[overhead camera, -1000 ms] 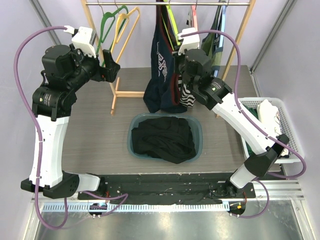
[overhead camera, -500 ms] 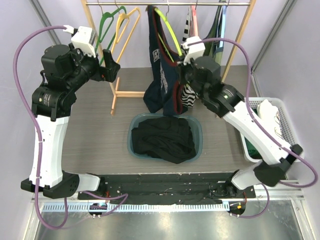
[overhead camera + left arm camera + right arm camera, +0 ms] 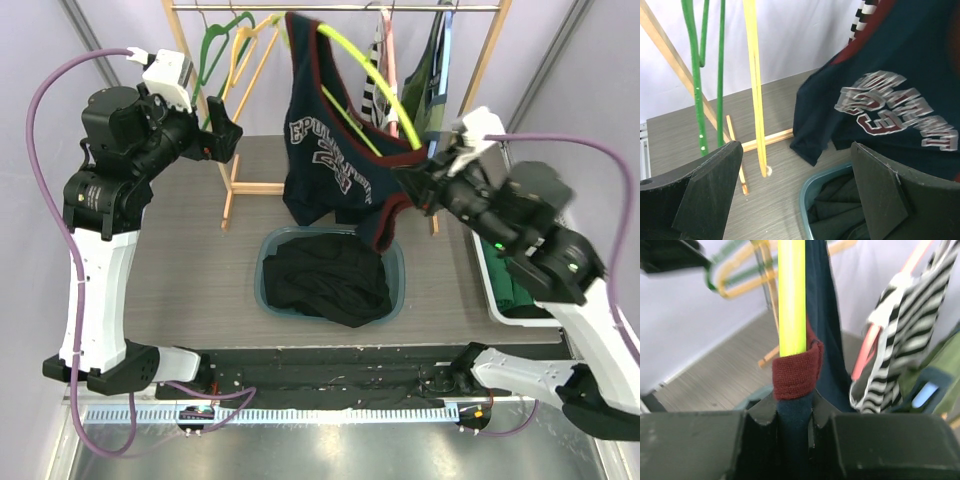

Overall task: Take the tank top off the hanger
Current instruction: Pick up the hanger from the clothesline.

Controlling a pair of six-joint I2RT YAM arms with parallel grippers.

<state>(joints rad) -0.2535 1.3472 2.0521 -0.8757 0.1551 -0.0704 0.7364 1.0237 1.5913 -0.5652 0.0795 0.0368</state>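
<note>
Navy tank top (image 3: 335,160), clenched in our right gripper (image 3: 794,407), may drag the lime hanger (image 3: 791,295) along; left gripper (image 3: 795,195) gapes.

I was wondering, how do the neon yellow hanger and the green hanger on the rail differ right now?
The neon yellow hanger carries the navy tank top; the green hanger is bare. The neon yellow hanger slants toward the right gripper, which is shut on the top's strap; the green hanger hangs untouched. Both hook over the metal rail.
</note>
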